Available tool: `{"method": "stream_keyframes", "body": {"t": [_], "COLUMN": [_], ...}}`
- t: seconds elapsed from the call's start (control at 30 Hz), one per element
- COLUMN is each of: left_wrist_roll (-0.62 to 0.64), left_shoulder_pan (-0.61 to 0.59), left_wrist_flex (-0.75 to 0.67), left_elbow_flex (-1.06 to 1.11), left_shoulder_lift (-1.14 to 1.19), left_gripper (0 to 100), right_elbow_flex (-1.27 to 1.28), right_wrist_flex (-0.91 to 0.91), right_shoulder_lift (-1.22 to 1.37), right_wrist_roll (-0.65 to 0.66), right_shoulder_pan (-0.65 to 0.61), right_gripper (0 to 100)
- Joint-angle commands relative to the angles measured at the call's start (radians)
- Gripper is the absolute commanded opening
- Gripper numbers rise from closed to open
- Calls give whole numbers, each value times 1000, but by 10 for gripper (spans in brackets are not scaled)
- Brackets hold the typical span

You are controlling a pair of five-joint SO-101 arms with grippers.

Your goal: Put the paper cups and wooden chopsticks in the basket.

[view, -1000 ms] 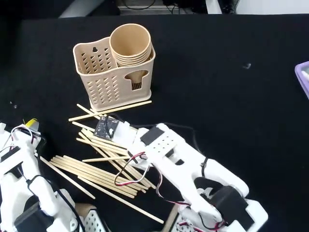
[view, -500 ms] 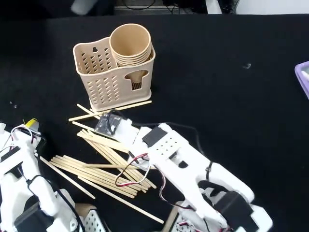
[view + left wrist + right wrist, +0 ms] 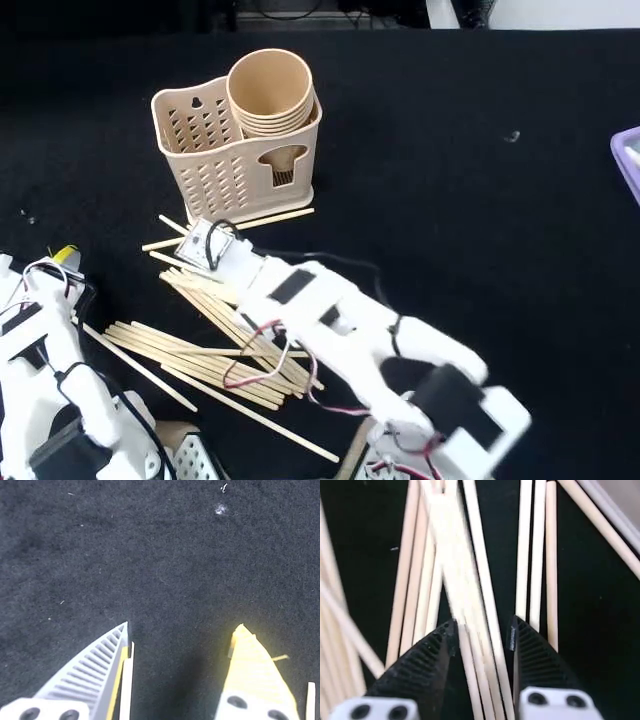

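Chopstick pickup in hand: my right pincer [image 3: 482,623] stands spread astride several chopsticks [image 3: 477,560]; next, I judge, close firmly, lift to basket [image 3: 215,175].

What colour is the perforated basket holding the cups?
Beige; the perforated plastic basket shows best in the high view.

In the high view the basket [image 3: 225,178] stands upper left on the desk [image 3: 480,200], paper cups [image 3: 270,85] stacked in its right compartment. Below it, centre-left, the chopsticks [image 3: 200,358] lie scattered; the right tool [image 3: 481,630] is over them, several between its parted jaws.
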Motion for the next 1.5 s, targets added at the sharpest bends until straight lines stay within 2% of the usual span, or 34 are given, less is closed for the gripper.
{"method": "stream_keyframes", "body": {"t": [0.0, 0.07, 0.17, 0.7, 0.87, 0.97, 1.13, 1.23, 1.37, 1.47], "left_wrist_roll": [-8, -8, -8, -8, -8, -8, -8, -8, -8, -8], "left_shoulder_pan": [5, 5, 5, 7, 7, 7, 7, 7, 7, 7], "left_wrist_flex": [-9, -9, -9, -12, -14, -14, -14, -12, -12, -11], "left_elbow_flex": [-19, -19, -19, -19, -19, -19, -18, -18, -19, -19], "left_shoulder_lift": [-31, -31, -31, -31, -28, -28, -29, -31, -31, -31], "left_gripper": [321, 321, 321, 321, 321, 321, 321, 321, 321, 321], "right_elbow_flex": [-77, -82, -74, 165, 84, -21, -205, -298, -417, -516], "right_wrist_flex": [-9, -8, -8, 48, 158, 166, 26, -91, -365, -554], "right_shoulder_lift": [47, 54, 22, -513, -734, -852, -874, -782, -584, -412], "right_wrist_roll": [-6, -5, -5, -6, -6, -11, -32, -144, -278, -307], "right_shoulder_pan": [-2, -2, 0, 0, 0, 21, 91, 127, 149, 150], "right_gripper": [168, 131, 4, 11, 11, 11, 11, 11, 11, 11]}}
